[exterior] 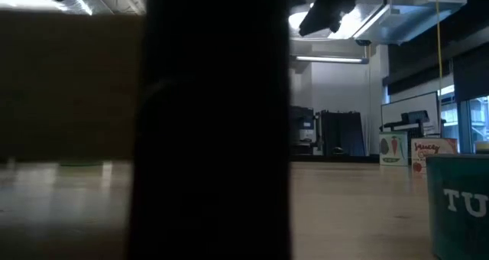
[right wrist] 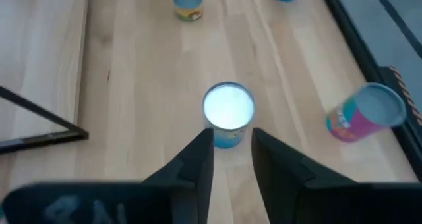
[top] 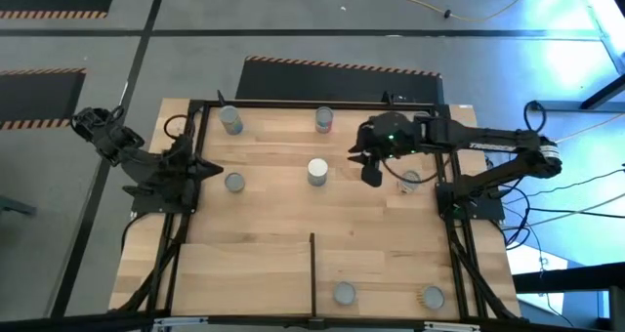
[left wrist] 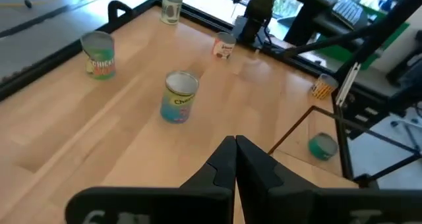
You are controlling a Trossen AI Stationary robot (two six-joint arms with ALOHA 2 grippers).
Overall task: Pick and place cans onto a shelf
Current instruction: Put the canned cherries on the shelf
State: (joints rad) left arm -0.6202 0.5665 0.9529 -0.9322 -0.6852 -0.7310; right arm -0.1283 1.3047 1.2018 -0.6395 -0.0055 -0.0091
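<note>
Just ahead of right gripper (right wrist: 231, 151), white-topped blue cylindrical can (right wrist: 228, 112) stands upright; fingers parted, gripping nothing, apparently lining up for a grasp. Left gripper (left wrist: 235, 158) closed, empty, parked aside.

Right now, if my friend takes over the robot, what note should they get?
Left end effector: shut, empty, waiting at the left side of the shelf.
Right end effector: open, empty, just short of the white-topped can.
Near the front edge, right of the divider bar: grey-topped can and tan-topped can, probably already placed.
Left: six more across the far half, likely the white-topped one first.
</note>
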